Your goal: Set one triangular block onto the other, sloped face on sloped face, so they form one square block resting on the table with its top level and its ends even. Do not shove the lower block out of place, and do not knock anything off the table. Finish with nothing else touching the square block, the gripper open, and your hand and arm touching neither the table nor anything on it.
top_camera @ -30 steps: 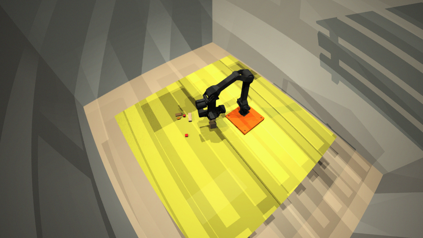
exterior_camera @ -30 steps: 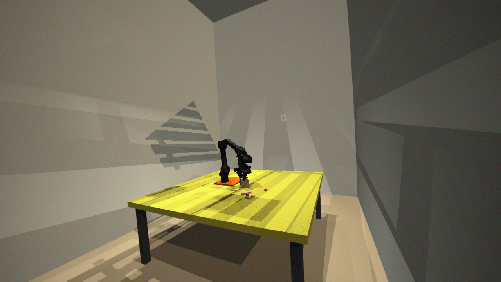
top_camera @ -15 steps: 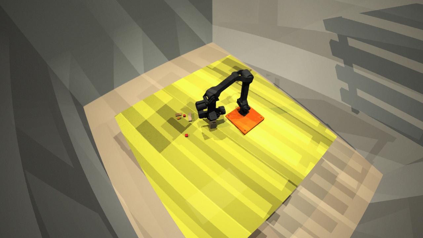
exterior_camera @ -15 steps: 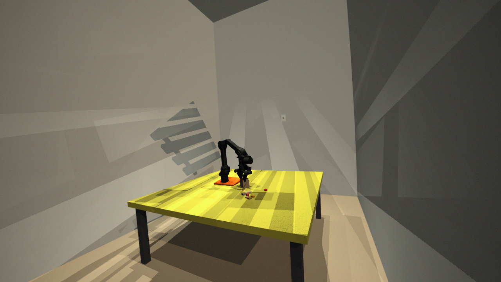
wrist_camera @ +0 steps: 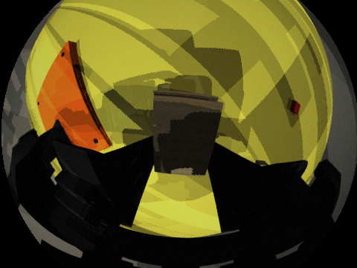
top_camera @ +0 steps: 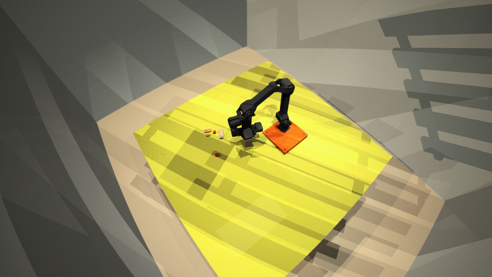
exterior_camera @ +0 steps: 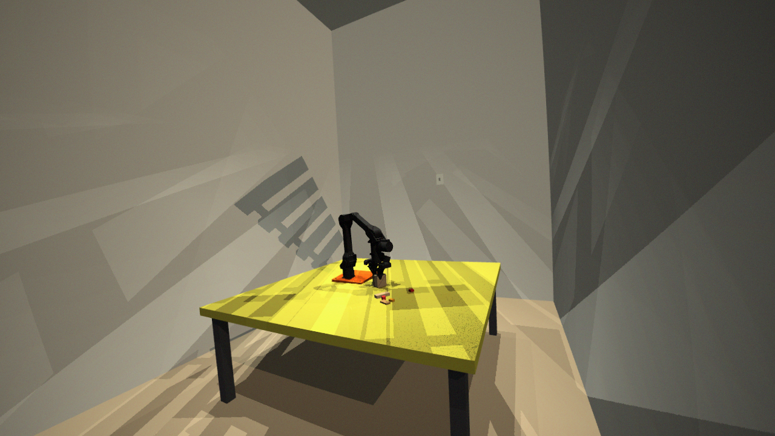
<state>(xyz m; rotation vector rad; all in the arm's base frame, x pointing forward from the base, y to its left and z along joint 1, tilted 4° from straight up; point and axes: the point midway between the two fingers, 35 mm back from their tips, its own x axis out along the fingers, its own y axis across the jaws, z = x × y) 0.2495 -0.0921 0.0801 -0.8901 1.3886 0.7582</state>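
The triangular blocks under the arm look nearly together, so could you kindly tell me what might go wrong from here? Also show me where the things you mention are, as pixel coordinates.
Mainly two things. In the wrist view a thin strip of one of the triangular blocks (top_camera: 248, 143) (exterior_camera: 379, 280) (wrist_camera: 186, 141) shows past the other's edge, so releasing now might leave the ends uneven. The jaws are also shut on the upper block, right above the lower one, so pressing down or a sideways tug while opening could shove the lower block.

The top view looks steeply down from high above the yellow rectangular table (top_camera: 261, 213) (exterior_camera: 335, 325) (wrist_camera: 126, 22), taking in floor and walls, while the exterior view stands well back and faces the table from slightly above its top. The wrist view looks closely down between the black gripper fingers, sharing the orange square base plate (top_camera: 287, 146) (exterior_camera: 341, 280) (wrist_camera: 56, 97) with both others.
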